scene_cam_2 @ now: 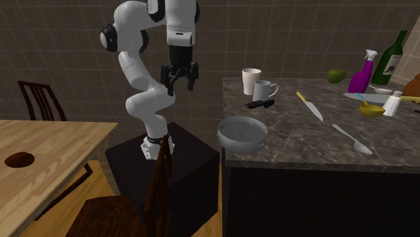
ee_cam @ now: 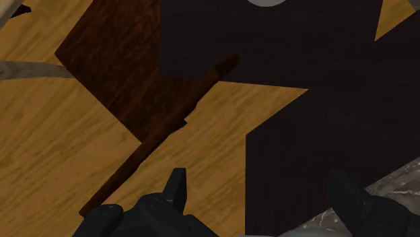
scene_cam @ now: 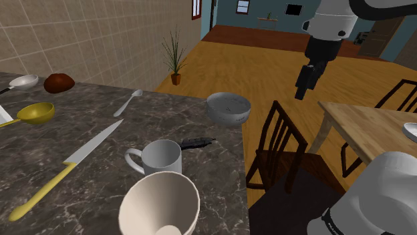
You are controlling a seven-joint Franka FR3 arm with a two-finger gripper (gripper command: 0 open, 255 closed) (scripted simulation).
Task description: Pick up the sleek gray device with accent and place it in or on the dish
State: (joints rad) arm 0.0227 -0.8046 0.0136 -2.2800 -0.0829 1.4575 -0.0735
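No legible text, numbers or brand marks anywhere. Faint marks on the dark ring [scene_cam: 329, 223] at the arm's foot, too small to make out. Nothing readable on the green bottle [scene_cam_2: 391, 57] or the purple spray bottle [scene_cam_2: 360, 75] either.

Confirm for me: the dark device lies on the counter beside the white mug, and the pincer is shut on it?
Not quite. The pincer is open and holds nothing, as the wrist view shows. The dark device does lie on the counter beside the white mug.
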